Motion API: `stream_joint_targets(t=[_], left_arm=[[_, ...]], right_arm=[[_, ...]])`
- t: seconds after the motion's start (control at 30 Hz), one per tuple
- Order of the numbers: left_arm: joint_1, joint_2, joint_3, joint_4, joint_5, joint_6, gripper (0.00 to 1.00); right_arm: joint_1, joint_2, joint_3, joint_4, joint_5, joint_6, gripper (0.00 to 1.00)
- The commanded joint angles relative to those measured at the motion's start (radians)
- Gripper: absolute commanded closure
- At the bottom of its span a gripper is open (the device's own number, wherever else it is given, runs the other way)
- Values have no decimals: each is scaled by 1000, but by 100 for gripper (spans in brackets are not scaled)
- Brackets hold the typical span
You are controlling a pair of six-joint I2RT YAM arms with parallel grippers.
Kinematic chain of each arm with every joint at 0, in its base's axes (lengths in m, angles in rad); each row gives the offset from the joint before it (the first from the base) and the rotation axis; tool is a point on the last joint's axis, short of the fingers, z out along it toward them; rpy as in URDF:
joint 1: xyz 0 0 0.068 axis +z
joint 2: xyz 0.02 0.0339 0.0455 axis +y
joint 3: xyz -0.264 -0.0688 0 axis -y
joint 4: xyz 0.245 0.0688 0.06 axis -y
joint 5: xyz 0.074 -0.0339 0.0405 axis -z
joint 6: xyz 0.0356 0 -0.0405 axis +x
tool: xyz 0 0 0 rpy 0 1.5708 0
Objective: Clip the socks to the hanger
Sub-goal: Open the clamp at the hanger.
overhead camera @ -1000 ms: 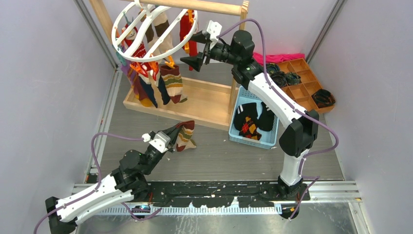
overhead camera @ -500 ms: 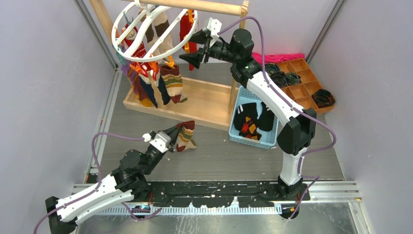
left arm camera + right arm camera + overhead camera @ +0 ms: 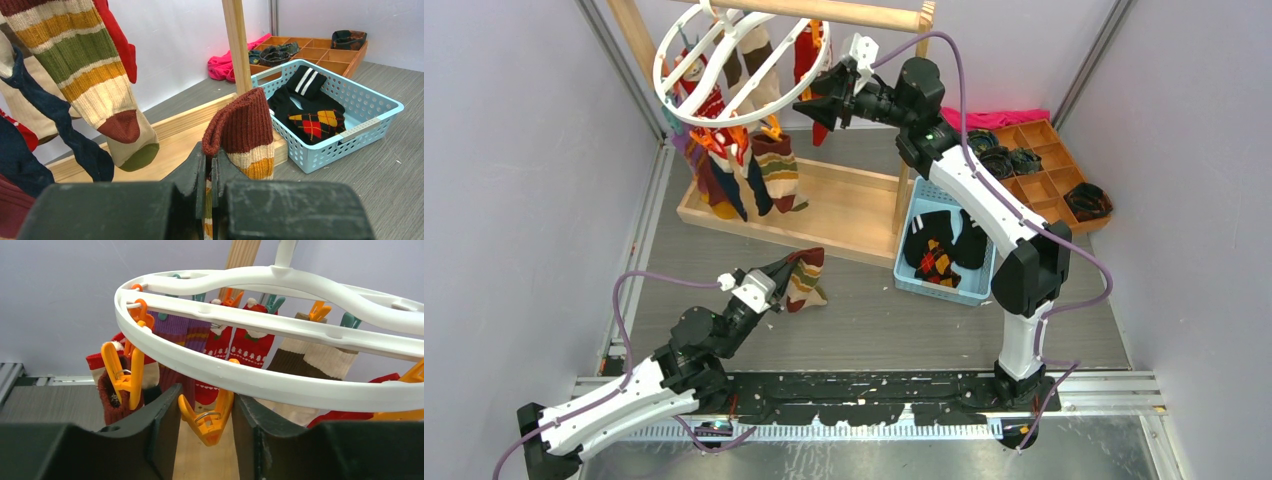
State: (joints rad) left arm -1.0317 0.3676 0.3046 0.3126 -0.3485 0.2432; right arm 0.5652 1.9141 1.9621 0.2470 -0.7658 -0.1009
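- The right gripper (image 3: 822, 103) now sits farther left than a second ago, close up against the right rim of the hanger (image 3: 240, 379). The left gripper (image 3: 776, 277) and its striped sock (image 3: 805, 279) are unchanged.
- We find the right jaws half closed and closing with an orange clip (image 3: 207, 422) between them; whether they touch it we cannot tell.
- The left jaws are pinched on the sock, held over the near table, well apart from the hanger.
- The sock's lower part is cut off behind the left fingers.
- The hanger is a smooth white plastic ring on a wooden rack (image 3: 844, 215). The sock is ribbed knit with a brown end. The blue basket (image 3: 372, 125) is perforated.
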Motion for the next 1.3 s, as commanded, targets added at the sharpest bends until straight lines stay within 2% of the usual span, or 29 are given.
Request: stream_joint_targets(t=[0.0,0.23,0.43,0.57,0.7,0.77,0.87,1.1,1.27], left_arm=[[6,2,27,21,0,-1,100],[10,50,51,70,1,-4,100],[67,223,153,153,5,-18,100],[190,351,224,207,54,-114,100],[375,452,251,319,228,-311,100],[431,496,256,394,293,-367,100],[453,558,277,467,329,-380,100],[455,644,347,518,376,-414,100],[455,683,392,497,296,-460,100]], right_arm=[[-3,-8,44,45,-16,17,60],[-3,-29,33,20,-21,23,85],[6,-49,21,-10,14,52,98],[8,-69,4,-37,26,55,99],[7,-81,5,-93,45,69,99],[7,-86,7,-120,56,75,99],[8,-93,14,-160,87,99,99],[24,-109,29,-263,201,160,99],[47,-125,33,-323,278,182,99]])
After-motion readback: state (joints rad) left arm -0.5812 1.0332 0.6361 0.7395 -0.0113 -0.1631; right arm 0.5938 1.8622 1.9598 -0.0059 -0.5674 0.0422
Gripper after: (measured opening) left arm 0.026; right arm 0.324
